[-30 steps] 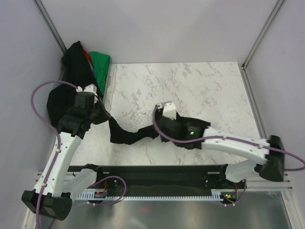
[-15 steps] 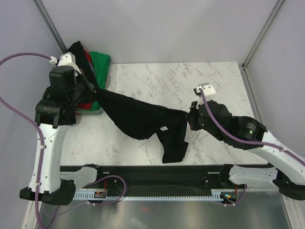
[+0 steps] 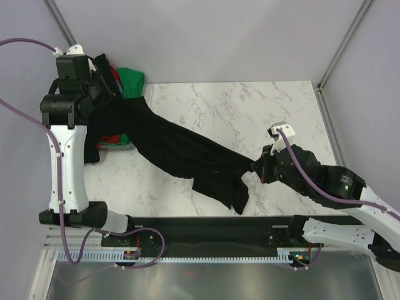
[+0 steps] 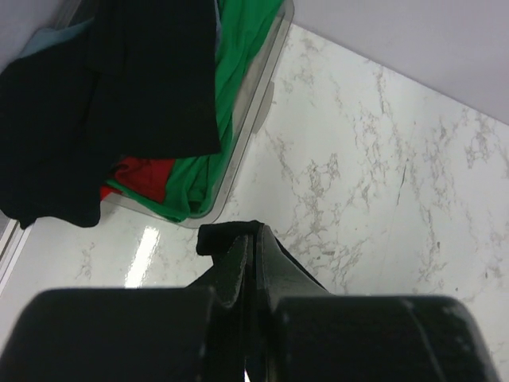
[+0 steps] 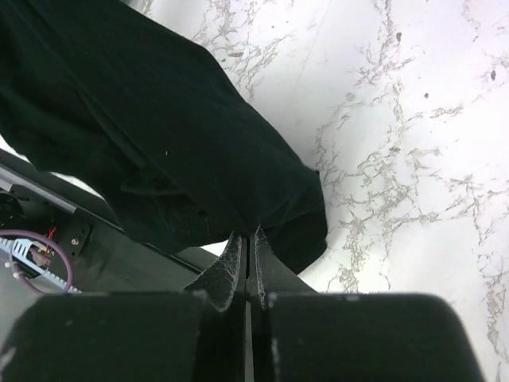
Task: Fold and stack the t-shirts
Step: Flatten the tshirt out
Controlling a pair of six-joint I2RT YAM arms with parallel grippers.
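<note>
A black t-shirt (image 3: 178, 147) hangs stretched in the air between both grippers, above the marble table (image 3: 250, 106). My left gripper (image 3: 107, 107) is raised at the far left and is shut on one end of it (image 4: 227, 235). My right gripper (image 3: 255, 169) is at the middle right and is shut on the other end (image 5: 199, 151); a loose part droops toward the front edge. More t-shirts, black (image 3: 100, 72), green (image 3: 132, 80) and red (image 3: 111, 139), lie heaped in a clear bin (image 4: 253, 111) at the far left corner.
Grey walls with metal posts close in the table on the left, back and right. A black rail (image 3: 200, 228) with cables runs along the near edge between the arm bases.
Both arms have lifted and pulled apart: the left gripper rose toward the back left, the right gripper moved right. The black shirt went from a low bunch to a taut span.
</note>
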